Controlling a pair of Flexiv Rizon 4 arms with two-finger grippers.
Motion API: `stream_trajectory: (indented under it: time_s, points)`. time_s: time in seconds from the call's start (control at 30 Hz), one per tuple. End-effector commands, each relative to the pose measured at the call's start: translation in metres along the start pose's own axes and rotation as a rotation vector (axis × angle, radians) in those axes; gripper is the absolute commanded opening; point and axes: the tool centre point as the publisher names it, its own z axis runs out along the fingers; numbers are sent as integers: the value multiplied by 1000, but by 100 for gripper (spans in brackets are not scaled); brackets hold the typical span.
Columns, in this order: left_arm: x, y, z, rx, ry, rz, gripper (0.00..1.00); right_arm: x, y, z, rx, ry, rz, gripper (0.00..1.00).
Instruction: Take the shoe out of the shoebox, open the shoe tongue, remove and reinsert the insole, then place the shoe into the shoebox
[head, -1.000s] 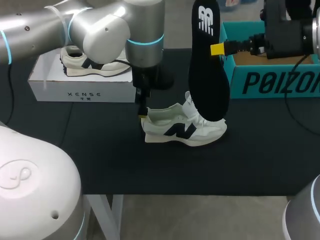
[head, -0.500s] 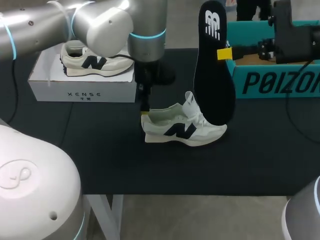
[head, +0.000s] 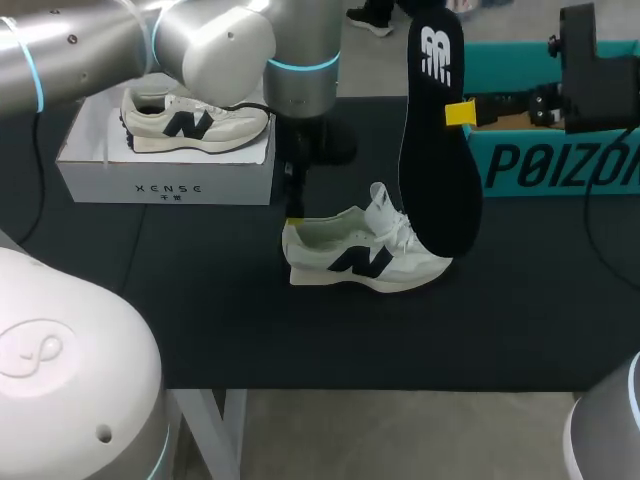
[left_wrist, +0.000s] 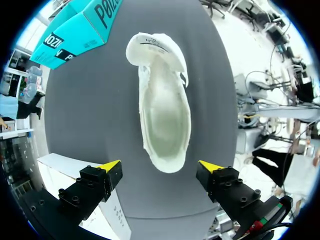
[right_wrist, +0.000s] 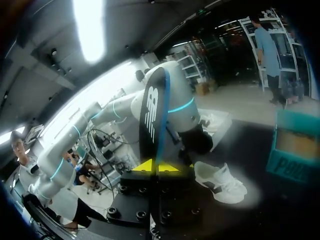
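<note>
My right gripper (head: 460, 112) grips the insole (head: 440, 150), which reaches nearly upright above and below it, lower end close to the toe of the shoe (head: 365, 255) lying crosswise on its sole, heel under my wide-open left gripper (left_wrist: 160, 165).

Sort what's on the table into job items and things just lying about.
Job:
white shoe on the table
black insole, clamped in the right tool
open teal shoebox
left tool, open above the shoe's heel

Lying about:
white box
second shoe resting on it
</note>
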Motion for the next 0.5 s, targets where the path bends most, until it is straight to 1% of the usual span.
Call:
stream_trajectory:
  time_s: [0.03,0.37,0.5]
  points:
    - [0,0,0,-1,0,0,100,-1,0,2,1,0,0,0]
    - [-1,-1,-1,-1,-4,-6,100,-1,0,2,1,0,0,0]
    - [-2,-9,-4,-49,-25,-14,100,-1,0,2,1,0,0,0]
